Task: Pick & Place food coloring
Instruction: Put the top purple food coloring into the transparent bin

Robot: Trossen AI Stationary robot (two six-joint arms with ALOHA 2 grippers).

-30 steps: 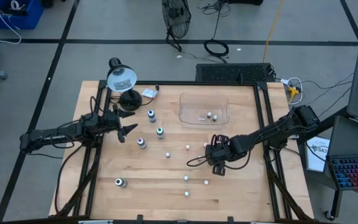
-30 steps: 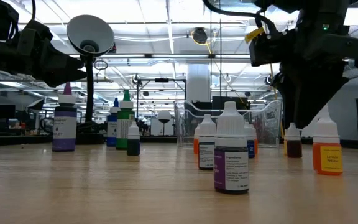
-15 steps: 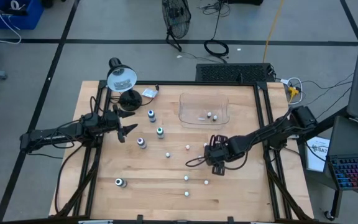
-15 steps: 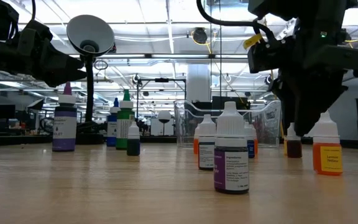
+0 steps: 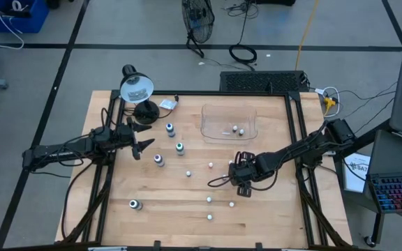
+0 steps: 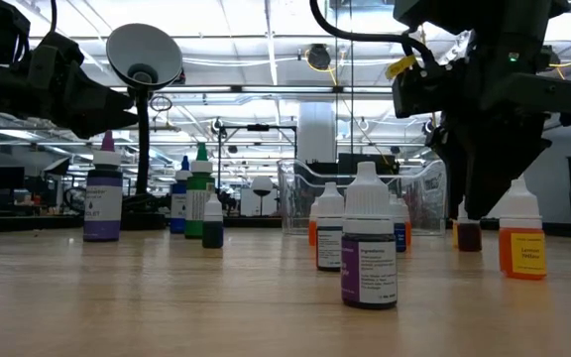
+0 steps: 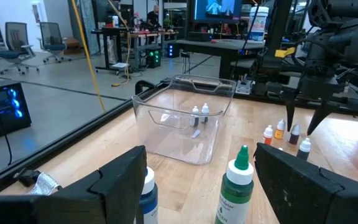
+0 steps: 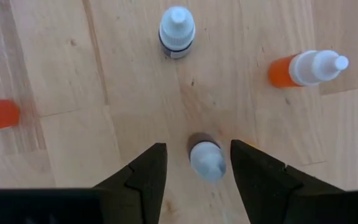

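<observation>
The left gripper (image 5: pixel 139 137) hovers released near the wooden table's (image 5: pixel 166 216) left edge by a desk lamp (image 5: pixel 135 88). Food coloring bottles (image 5: pixel 179 148) dot the middle. The right gripper (image 8: pixel 195 163), spread, straddles one small bottle (image 8: pixel 206 160). Grey floor surrounds.

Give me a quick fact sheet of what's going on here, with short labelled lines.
Right gripper: open, pointing down, fingers either side of a small brown bottle, not yet closed on it
Left gripper: open, holding nothing, waiting near the desk lamp
Clear tray: two small bottles inside
Wooden table: other bottles standing loose, some orange, one green-topped
</observation>
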